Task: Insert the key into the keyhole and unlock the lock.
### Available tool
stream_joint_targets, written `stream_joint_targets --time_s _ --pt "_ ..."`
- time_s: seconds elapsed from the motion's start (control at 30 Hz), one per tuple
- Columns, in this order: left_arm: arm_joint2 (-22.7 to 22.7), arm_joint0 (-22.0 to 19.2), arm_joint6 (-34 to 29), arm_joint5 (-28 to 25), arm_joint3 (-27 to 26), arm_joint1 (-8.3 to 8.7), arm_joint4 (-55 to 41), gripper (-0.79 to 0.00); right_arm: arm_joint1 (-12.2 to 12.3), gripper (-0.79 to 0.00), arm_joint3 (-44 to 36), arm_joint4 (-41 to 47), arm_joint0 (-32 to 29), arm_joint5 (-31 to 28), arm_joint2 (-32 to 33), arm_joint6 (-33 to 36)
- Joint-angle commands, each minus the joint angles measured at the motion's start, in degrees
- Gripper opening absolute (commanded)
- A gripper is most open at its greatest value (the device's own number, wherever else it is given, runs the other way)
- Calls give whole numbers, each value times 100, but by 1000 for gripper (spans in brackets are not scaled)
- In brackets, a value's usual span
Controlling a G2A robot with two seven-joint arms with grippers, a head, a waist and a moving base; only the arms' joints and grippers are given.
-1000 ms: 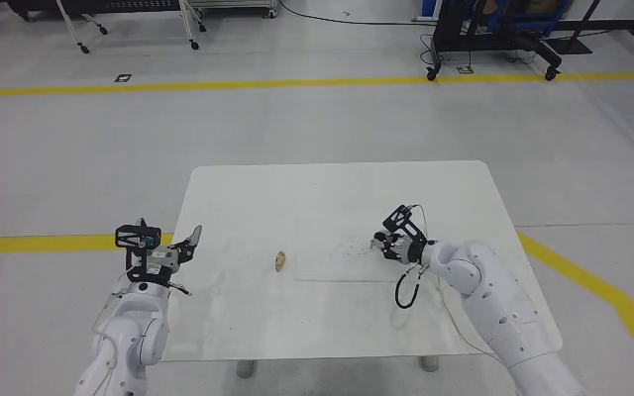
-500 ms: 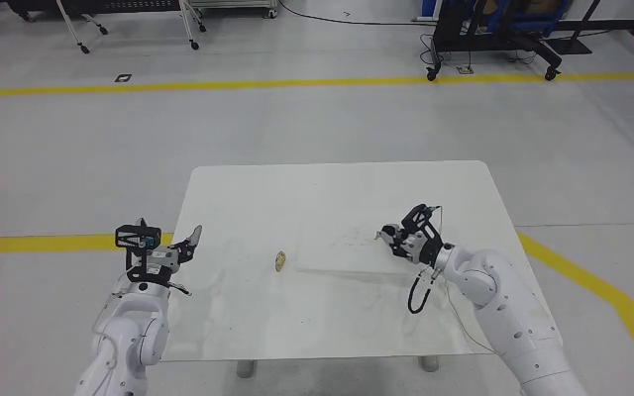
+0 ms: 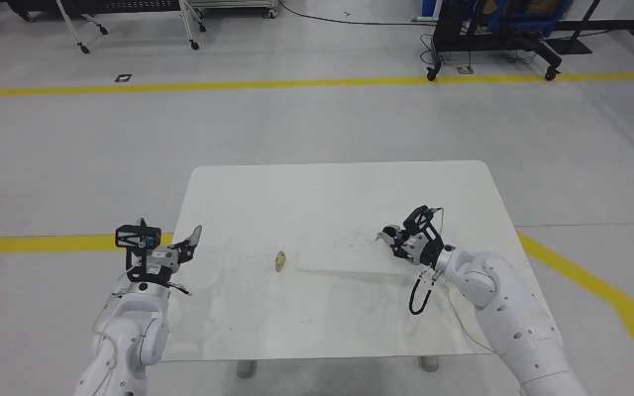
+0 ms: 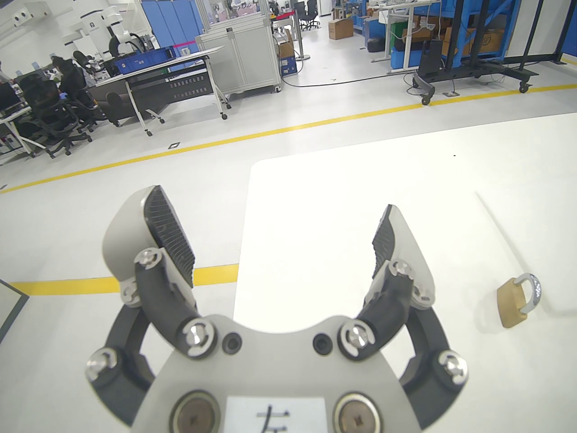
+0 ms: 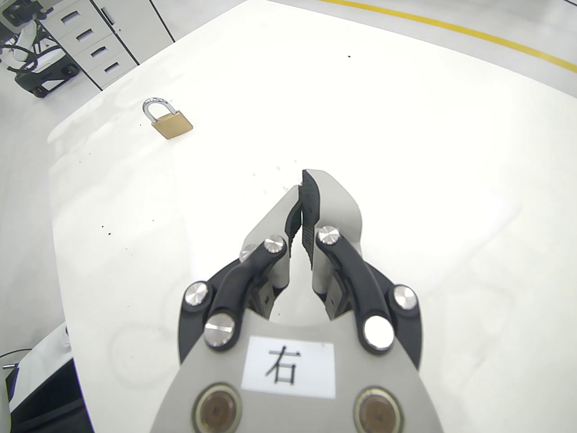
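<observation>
Found the right gripper (image 3: 388,238) carried a little farther toward its own side of the desk (image 3: 327,193) than a second before, with hardly any shift over the last half second; found the left gripper (image 4: 275,227) and the lock (image 3: 280,260) unmoved. Saw the right gripper's pads (image 5: 309,200) pressed together over bare desk, pointed roughly toward the lock yet well apart from it. Could not make out the key between those pads or anywhere on the desk, so could not tell whether clamped there and hidden, or simply too small to see. Saw the lock lying flat, left of the middle of the desk, between the two grippers and nearer the left one: brass body, silver shackle seemingly seated, nothing touching it. Saw the left gripper spread wide and holding nothing, hanging at the left desk edge. Read the small retreat as perhaps the tail of a pick-up rather than an approach, leaving the whole distance to the keyhole uncovered, with insertion and turning both undone. Judged the lock, loose and unheld, likely to skid under a pushing key unless steadied first, perhaps by the left gripper
</observation>
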Motion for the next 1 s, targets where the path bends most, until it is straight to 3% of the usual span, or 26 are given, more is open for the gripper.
stream_joint_targets --time_s 0.0,0.27,0.4,0.53,0.73,0.97 --pt "0 0 0 0 0 0 0 0 0 -785 0 0 0 0 0 0" --pt "30 -69 -5 88 -202 -2 250 0 0 -785 0 0 0 0 0 0" --pt "446 -549 -608 -579 -439 14 752 0 0 -785 0 0 0 0 0 0" --pt "1316 -1438 -1491 -1429 -371 -3 1626 0 0 -785 0 0 0 0 0 0" --pt "2784 -2939 -2417 -2506 377 -179 2219 0 0 -785 0 0 0 0 0 0" --pt "4508 -4330 -2563 -2190 1959 -696 2225 0 0 -785 0 0 0 0 0 0"
